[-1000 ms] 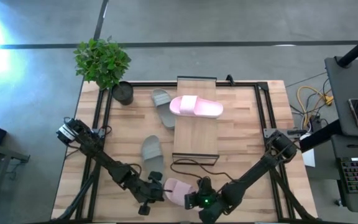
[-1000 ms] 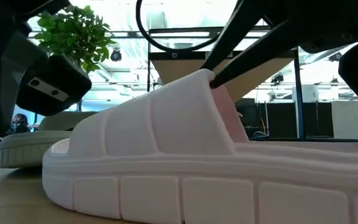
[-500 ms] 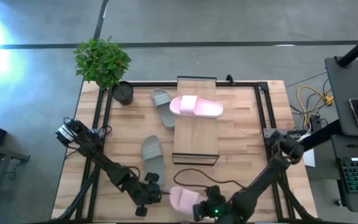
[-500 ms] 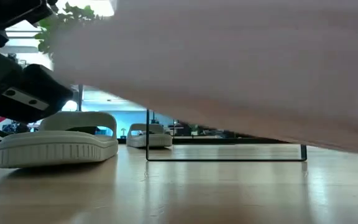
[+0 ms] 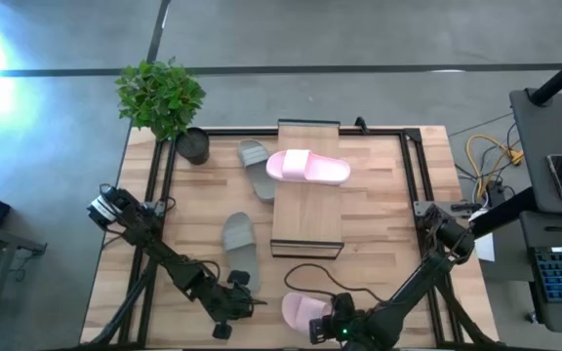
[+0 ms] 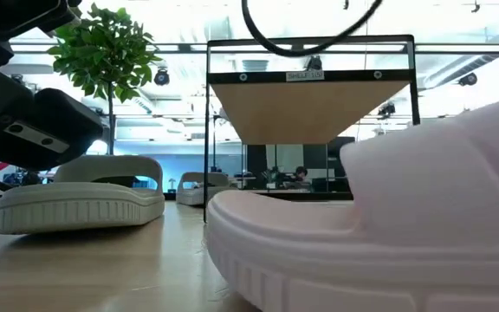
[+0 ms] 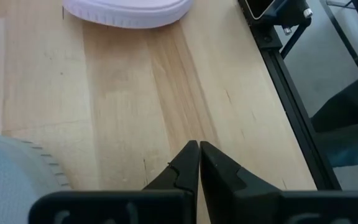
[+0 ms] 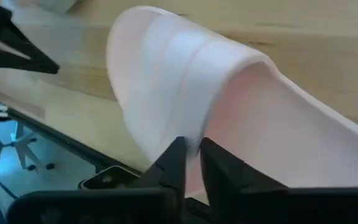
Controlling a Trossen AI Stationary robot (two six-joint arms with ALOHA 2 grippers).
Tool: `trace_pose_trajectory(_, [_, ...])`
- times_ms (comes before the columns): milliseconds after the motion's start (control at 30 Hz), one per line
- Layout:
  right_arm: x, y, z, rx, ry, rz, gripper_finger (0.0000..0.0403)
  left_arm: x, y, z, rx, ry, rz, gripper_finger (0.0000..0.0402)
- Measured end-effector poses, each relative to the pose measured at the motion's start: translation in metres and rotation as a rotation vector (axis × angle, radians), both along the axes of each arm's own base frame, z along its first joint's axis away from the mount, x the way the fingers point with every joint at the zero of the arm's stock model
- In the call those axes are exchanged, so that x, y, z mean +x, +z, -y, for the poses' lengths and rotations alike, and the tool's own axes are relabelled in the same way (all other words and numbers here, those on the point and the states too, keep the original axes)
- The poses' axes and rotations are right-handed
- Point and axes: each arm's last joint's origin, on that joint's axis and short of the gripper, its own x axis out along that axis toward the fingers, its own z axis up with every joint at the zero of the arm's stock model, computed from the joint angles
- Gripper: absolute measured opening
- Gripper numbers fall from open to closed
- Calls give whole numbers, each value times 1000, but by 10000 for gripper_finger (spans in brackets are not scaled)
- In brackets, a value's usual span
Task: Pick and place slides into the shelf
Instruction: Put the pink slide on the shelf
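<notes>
A pale pink slide (image 5: 301,310) is at the table's near edge, with my right gripper (image 5: 322,314) opening on it; it looms large in the low view (image 6: 388,234). The second pink slide (image 5: 307,168) lies sole-down on top of the shelf (image 5: 307,219). Two grey-green slides lie on the table left of the shelf, one near (image 5: 239,242) and one far (image 5: 257,166). My left gripper (image 5: 245,295) is shut and empty, between the near grey-green slide and the held pink one; its tips (image 7: 199,149) hover over bare wood. My right gripper holds the pink slide by the edge of its broad strap (image 8: 194,134), loose between the two opening fingers (image 8: 178,158). The slide lies flat on the table, its toe end (image 6: 223,225) down.
A plant (image 5: 164,97) in a dark pot stands at the far-left corner. A black cable (image 5: 310,273) loops between the shelf and the held slide. The table's near edge and black frame rail (image 7: 291,124) are close by. Bare wood lies right of the shelf.
My right gripper, now opening on the pink slide, has lifted it and carried it toward the table's right along the near edge; the slide swung up past the low camera and now lies flat on the table. My left gripper has drawn back a little toward the left.
</notes>
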Motion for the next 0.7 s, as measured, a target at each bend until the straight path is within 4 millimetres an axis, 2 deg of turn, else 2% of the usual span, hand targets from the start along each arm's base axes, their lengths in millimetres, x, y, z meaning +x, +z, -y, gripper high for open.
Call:
trace_pose_trajectory(267, [2,0,-1,1,-36,47,165,0,0,0,-15,14,-8,0])
trace_pose_trajectory(400, [5,0,2,-9,-55,61,207,0,0,0,-16,15,-9,0])
trace_pose_trajectory(533, [11,0,8,-43,-90,100,222,0,0,0,-16,14,-8,0])
trace_pose_trajectory(700, [17,0,14,-46,-90,89,211,0,1,0,-17,14,-8,0])
